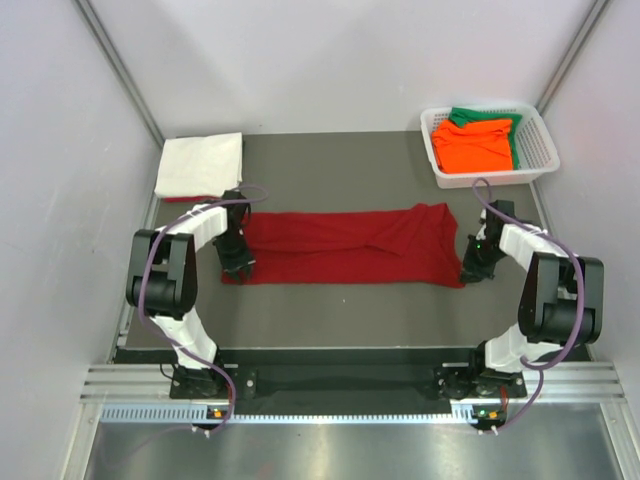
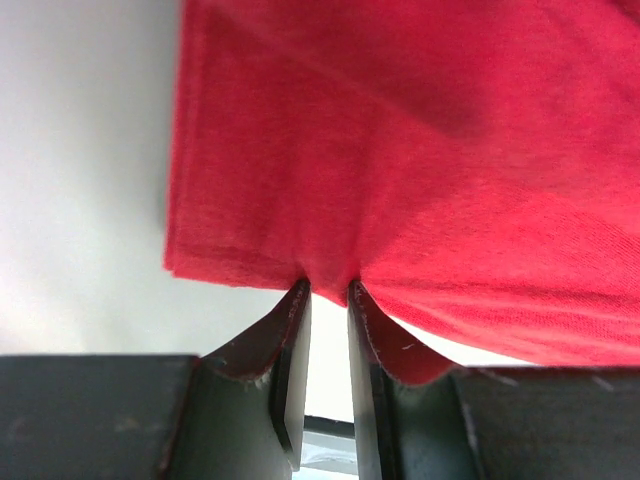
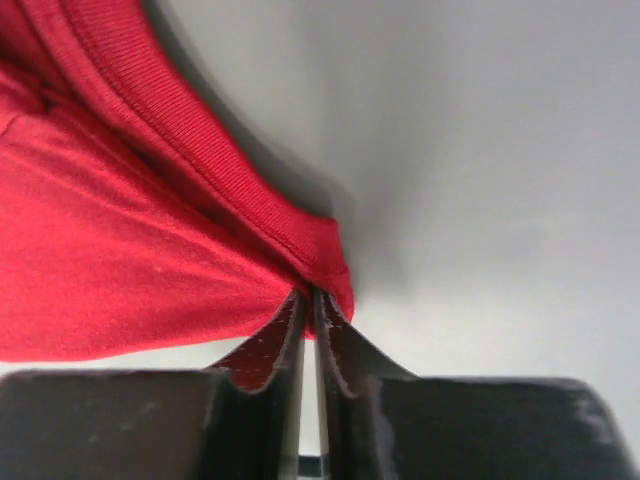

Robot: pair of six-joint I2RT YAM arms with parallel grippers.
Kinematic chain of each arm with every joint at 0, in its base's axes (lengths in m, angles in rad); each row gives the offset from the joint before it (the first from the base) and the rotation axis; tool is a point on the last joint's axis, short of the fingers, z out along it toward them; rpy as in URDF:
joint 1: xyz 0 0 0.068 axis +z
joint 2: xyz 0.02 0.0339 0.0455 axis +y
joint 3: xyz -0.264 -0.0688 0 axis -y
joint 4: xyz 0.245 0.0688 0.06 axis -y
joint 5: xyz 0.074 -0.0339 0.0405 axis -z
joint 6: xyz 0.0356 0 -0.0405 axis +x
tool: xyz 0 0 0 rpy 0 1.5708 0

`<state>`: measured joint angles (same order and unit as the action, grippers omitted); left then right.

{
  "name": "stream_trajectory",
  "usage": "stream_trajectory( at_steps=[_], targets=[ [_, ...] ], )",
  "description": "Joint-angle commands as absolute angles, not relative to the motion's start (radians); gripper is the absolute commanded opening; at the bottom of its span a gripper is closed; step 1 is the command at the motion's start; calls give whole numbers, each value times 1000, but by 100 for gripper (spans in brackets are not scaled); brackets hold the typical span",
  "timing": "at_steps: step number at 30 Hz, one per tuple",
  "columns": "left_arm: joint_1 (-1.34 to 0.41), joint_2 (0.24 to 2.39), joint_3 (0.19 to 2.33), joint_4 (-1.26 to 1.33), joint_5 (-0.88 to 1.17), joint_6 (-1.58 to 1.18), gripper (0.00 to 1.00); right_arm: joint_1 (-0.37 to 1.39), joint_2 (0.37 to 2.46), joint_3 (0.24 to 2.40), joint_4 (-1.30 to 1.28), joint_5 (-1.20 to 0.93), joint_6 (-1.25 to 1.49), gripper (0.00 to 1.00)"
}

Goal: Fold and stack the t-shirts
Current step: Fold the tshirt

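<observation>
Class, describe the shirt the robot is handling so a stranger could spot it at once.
Look at the dark table between the arms. Across its middle lies a dark red t-shirt in a long band. Unlike the white shirt at the far left and the orange shirt and green shirt in the basket, it alone is pinched at its ends by the left hand and right hand.

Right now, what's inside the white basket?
An orange t-shirt on top, a green t-shirt peeking out beneath it. Anything lower in the basket is covered.
</observation>
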<state>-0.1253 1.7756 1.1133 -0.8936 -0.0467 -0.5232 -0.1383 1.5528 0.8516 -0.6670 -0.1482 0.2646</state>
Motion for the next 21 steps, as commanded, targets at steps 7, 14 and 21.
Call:
stream_trajectory(
  at_steps=[7,14,21],
  targets=[
    [-123,1589,1236,-942,-11,-483,28,-63,1473,1101,-796,-109,221,53],
    [-150,1715,1264,-772,253,-503,22,50,1590,1126,-549,-397,383,57],
    [-221,1772,1229,-707,318,-498,19,279,1701,1187,-433,-416,423,18]
  ],
)
